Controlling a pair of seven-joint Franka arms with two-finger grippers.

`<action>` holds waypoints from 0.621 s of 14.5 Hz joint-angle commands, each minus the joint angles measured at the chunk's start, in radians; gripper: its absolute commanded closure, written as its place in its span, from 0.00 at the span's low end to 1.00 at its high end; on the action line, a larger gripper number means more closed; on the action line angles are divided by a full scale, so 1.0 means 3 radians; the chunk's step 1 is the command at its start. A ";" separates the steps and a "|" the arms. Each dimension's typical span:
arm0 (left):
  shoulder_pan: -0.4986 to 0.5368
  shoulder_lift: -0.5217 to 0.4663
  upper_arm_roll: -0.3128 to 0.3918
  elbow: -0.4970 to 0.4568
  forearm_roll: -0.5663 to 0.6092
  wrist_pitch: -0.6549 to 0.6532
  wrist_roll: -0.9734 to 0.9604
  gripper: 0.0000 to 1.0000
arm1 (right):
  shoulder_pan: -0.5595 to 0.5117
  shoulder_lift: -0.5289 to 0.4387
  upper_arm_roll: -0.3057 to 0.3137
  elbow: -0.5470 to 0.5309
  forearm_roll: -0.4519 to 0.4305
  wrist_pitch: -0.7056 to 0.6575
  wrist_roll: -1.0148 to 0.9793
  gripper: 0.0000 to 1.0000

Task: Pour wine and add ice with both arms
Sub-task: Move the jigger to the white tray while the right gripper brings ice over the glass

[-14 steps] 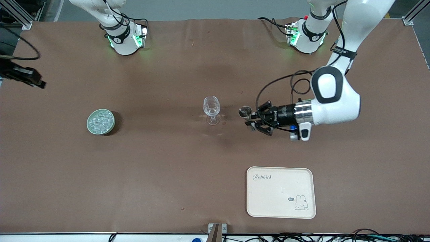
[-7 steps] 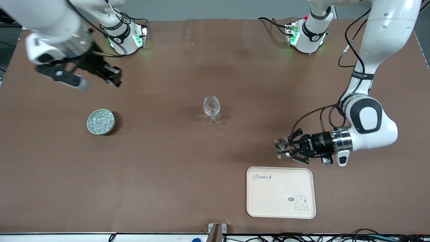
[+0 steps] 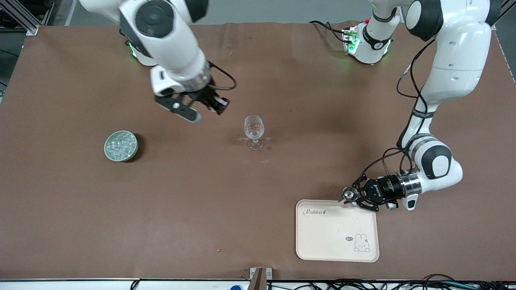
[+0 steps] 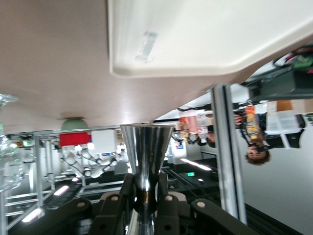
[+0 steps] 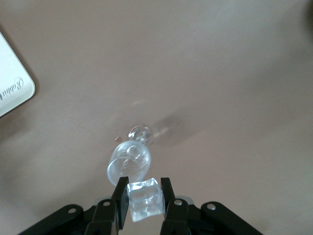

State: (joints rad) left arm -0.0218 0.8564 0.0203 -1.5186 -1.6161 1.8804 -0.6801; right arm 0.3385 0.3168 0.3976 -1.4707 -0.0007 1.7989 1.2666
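Ice cube (image 5: pixel 144 199) sits clamped in our right gripper (image 5: pixel 144 196) on its way to the clear stemmed glass (image 3: pixel 254 131); our left gripper (image 3: pixel 350 198) clasps a shiny steel jigger (image 4: pixel 145 161) over the cream tray's (image 3: pixel 322 237) edge.

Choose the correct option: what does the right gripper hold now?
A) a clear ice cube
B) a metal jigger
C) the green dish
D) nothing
A: in the right wrist view the right gripper is clamped on a clear ice cube, close to the stemmed glass.

Clear ice cube (image 5: pixel 144 199) on its way to wineglass (image 5: pixel 128 163)
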 commanded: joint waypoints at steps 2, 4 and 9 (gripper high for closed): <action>-0.0019 0.0468 0.0117 0.0418 -0.0410 -0.0050 0.0241 1.00 | 0.0298 0.0359 -0.0001 0.0152 -0.0232 0.0165 0.0343 0.99; -0.0014 0.0510 0.0122 0.0424 -0.0513 -0.0045 0.0212 1.00 | 0.0375 0.0513 0.0004 0.0218 -0.0330 0.0196 0.0446 0.99; -0.0014 0.0653 0.0209 0.0434 -0.0744 -0.0040 0.0201 0.99 | 0.0472 0.0565 0.0004 0.0193 -0.0463 0.0191 0.0457 0.98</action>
State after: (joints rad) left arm -0.0211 1.0332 0.0721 -1.4158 -1.7998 1.8803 -0.6143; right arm 0.4736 0.4791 0.3972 -1.4354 -0.1123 1.8703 1.3861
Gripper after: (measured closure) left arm 0.793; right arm 0.687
